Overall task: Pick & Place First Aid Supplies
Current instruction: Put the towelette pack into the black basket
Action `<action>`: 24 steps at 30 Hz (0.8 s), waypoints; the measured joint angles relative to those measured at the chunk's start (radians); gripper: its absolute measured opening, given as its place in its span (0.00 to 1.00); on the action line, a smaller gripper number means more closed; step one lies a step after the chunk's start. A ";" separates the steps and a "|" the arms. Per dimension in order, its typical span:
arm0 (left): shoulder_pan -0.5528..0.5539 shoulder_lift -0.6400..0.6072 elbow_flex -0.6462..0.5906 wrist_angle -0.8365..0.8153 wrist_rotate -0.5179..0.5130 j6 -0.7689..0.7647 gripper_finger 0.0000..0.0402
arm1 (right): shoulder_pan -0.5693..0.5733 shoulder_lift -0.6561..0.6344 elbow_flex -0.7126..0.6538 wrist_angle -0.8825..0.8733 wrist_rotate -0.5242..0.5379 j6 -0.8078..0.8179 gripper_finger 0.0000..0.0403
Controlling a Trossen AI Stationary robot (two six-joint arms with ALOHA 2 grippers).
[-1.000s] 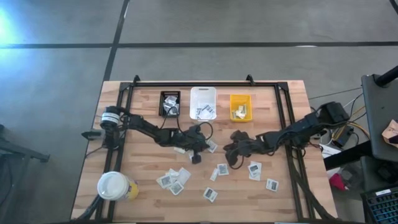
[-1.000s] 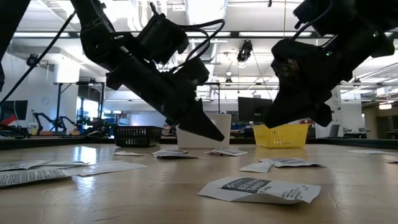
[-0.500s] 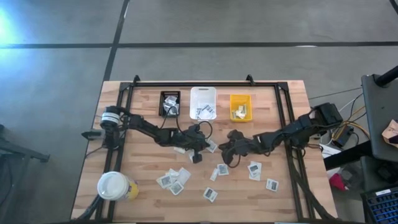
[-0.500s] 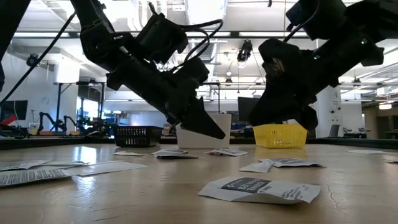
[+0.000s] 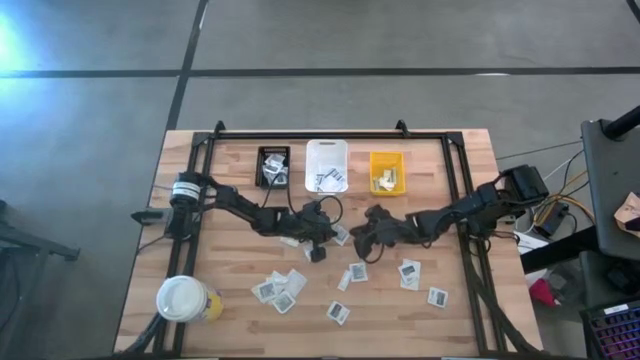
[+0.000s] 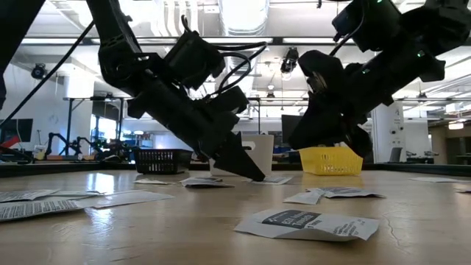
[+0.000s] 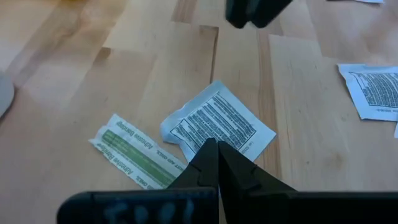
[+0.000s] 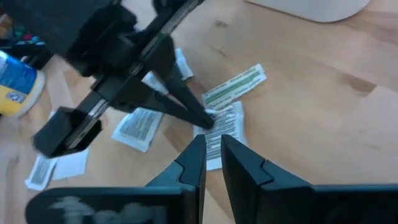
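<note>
The left end effector (image 7: 211,155), fingers pressed together, is pinning a white packet (image 7: 217,124) mid-surface (beside a green strip (image 7: 134,152)). The right end effector (image 8: 211,149), narrowly parted, is hovering above; next probably opening and moving in to grip the packet.

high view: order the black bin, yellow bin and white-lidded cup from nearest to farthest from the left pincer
From the left pincer, shut at the table's middle:
1. Yellow bin, back row, right end.
2. Black bin, back row, left end.
3. White-lidded cup, front left corner.
</note>
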 joint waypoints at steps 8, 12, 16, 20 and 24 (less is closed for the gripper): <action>-0.002 0.000 0.000 -0.004 -0.001 -0.010 0.00 | -0.049 0.000 0.000 -0.003 -0.026 0.021 0.15; -0.002 0.000 0.000 -0.005 0.000 -0.011 0.00 | -0.078 0.000 0.000 -0.005 -0.084 0.061 0.22; -0.002 0.000 0.000 -0.007 0.006 -0.011 0.00 | -0.082 0.000 0.000 -0.007 -0.089 0.106 0.29; -0.005 0.000 0.000 -0.008 0.010 -0.011 0.00 | -0.082 0.000 0.000 -0.010 -0.119 0.125 0.33; -0.005 0.000 -0.001 -0.009 0.023 -0.011 0.00 | -0.078 0.000 0.015 -0.031 -0.140 0.154 0.33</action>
